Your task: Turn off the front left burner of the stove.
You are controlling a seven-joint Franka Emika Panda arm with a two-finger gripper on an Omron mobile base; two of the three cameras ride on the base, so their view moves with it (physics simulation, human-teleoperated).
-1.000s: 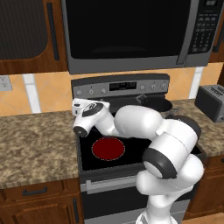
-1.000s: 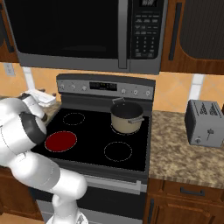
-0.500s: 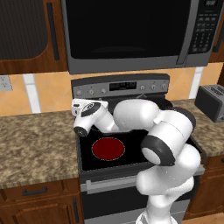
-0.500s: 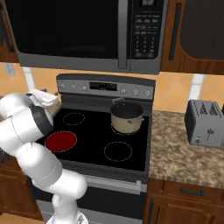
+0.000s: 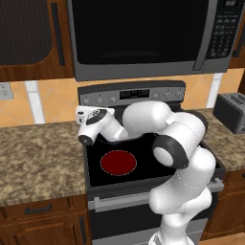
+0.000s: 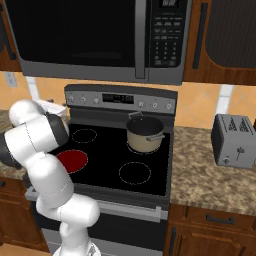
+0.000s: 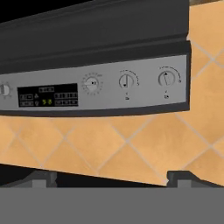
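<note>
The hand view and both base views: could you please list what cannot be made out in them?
- Gripper, left base view: its fingers are turned away, so the opening is unreadable there.
- Knobs, hand view: which burner each controls; the markings are too small.
- Front left burner, right base view: its left edge is behind the arm.

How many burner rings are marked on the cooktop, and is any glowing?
4. The front left burner glows red; plain rings sit at back left and front right; the fourth lies mostly hidden under the pot.

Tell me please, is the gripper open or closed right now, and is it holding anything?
Gripper: open, holding nothing, facing the stove knobs.
</note>
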